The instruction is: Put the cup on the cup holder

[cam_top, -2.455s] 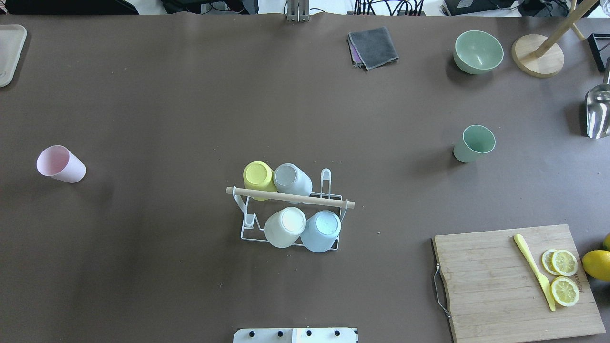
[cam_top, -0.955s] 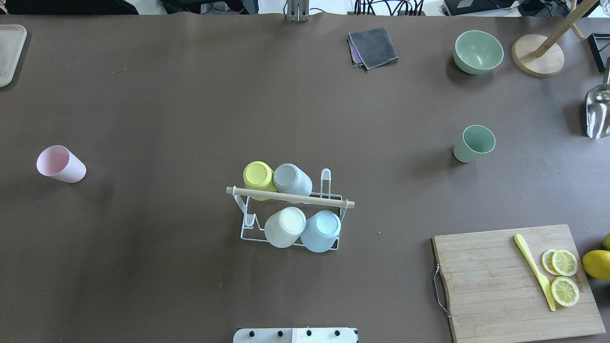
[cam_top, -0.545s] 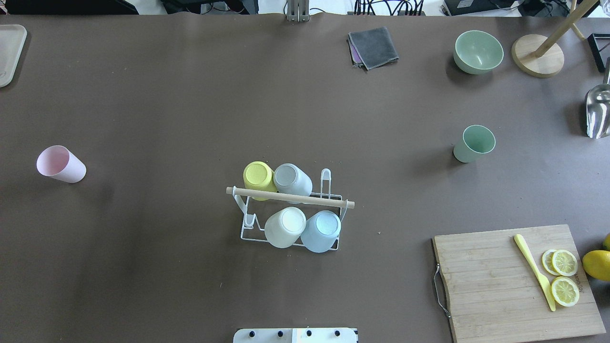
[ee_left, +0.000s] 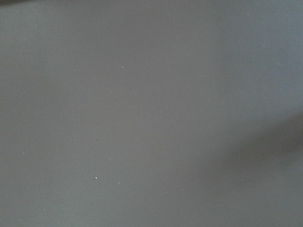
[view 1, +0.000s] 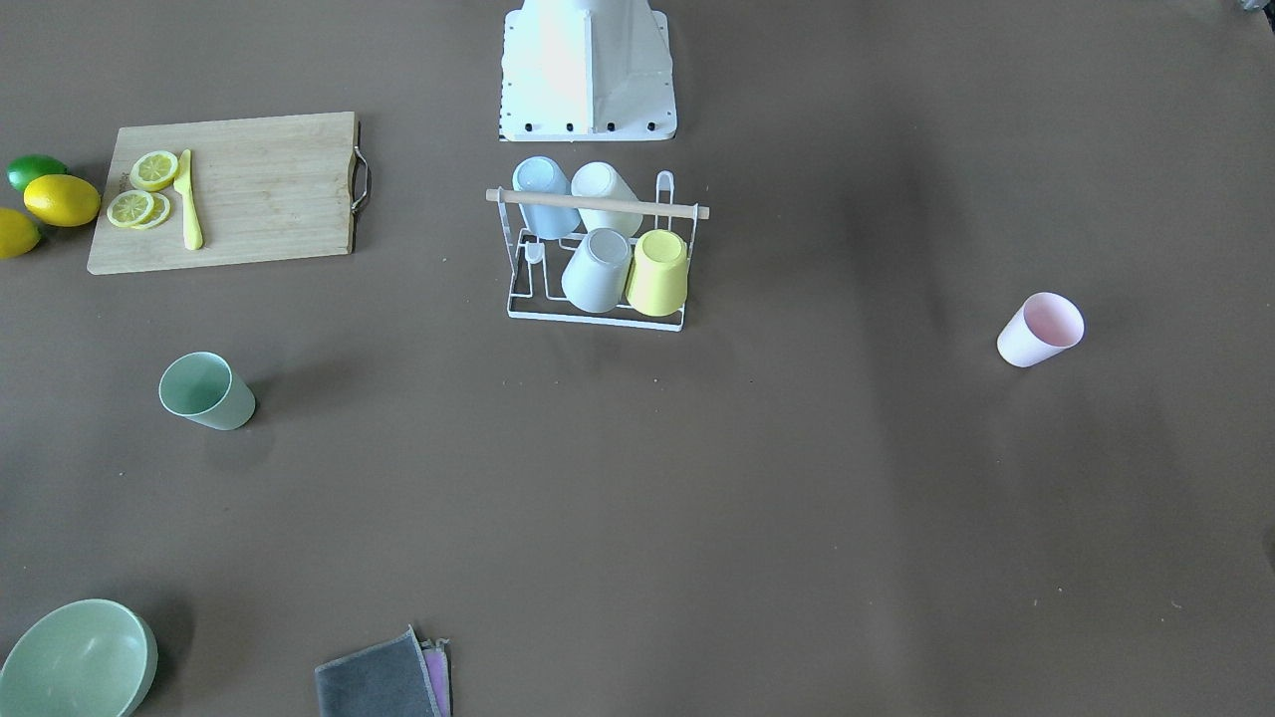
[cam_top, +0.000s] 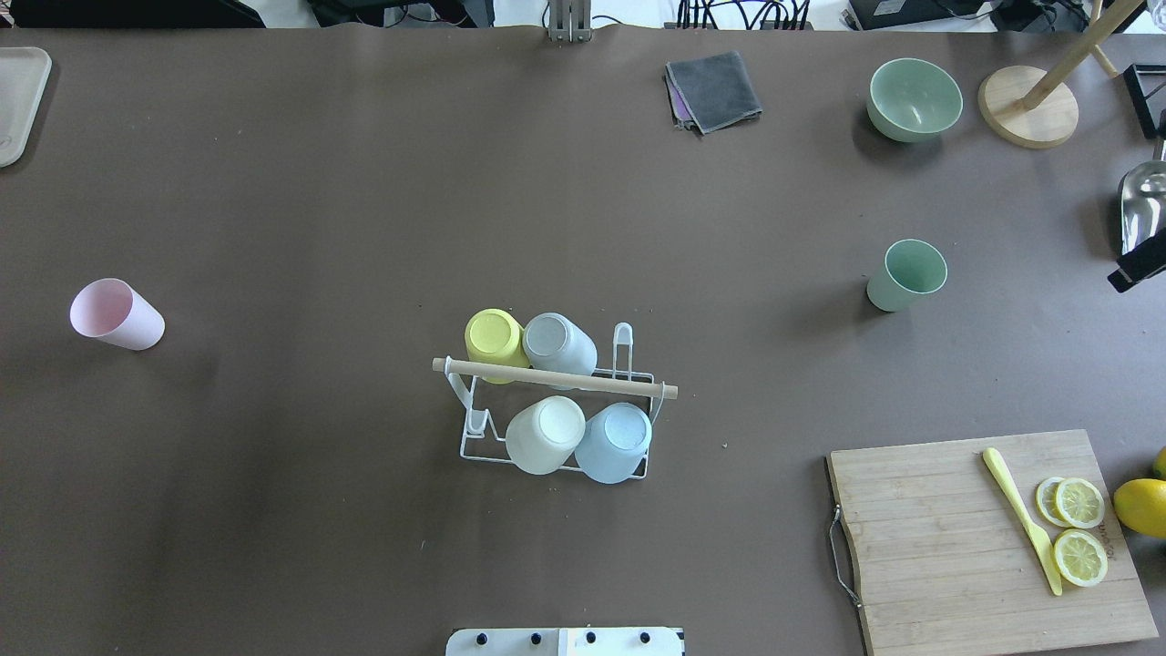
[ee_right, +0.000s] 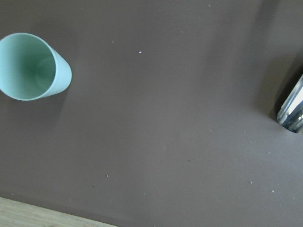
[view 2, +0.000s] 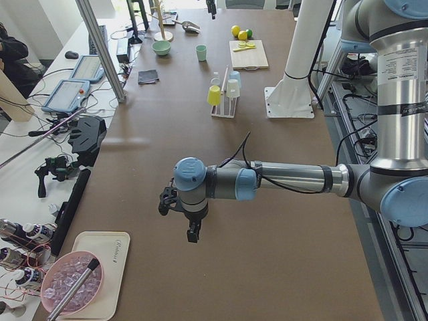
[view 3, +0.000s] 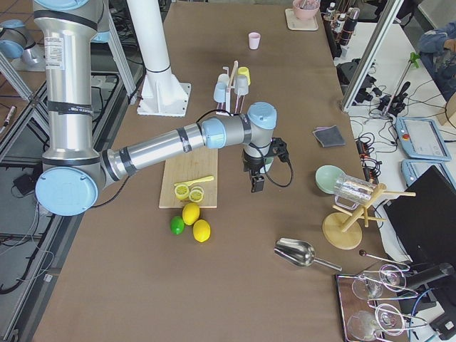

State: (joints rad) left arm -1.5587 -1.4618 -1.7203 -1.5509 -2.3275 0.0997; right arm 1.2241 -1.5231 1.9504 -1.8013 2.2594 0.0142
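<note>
The white wire cup holder (cam_top: 474, 439) with a wooden rod handle stands mid-table, near my base; it also shows in the front view (view 1: 598, 204). Several cups sit upside down on its pegs: yellow, grey, cream and blue. A green cup (cam_top: 906, 273) stands upright to the right and shows upper left in the right wrist view (ee_right: 33, 66). A pink cup (cam_top: 117, 313) stands far left. My right gripper (view 3: 256, 184) hovers near the green cup; only a black part of it shows at the overhead view's right edge. My left gripper (view 2: 192, 235) hangs over bare table. I cannot tell either one's opening.
A cutting board (cam_top: 966, 547) with lemon slices and a yellow knife lies front right, lemons (cam_top: 1143, 506) beside it. A green bowl (cam_top: 914, 98), grey cloth (cam_top: 713, 89), wooden stand (cam_top: 1027, 105) and metal scoop (cam_top: 1143, 205) sit at the back right. A tray (cam_top: 18, 100) is back left.
A black part of my right gripper has come into the overhead view at the right edge, in front of the scoop. The cups and the holder have not moved.
</note>
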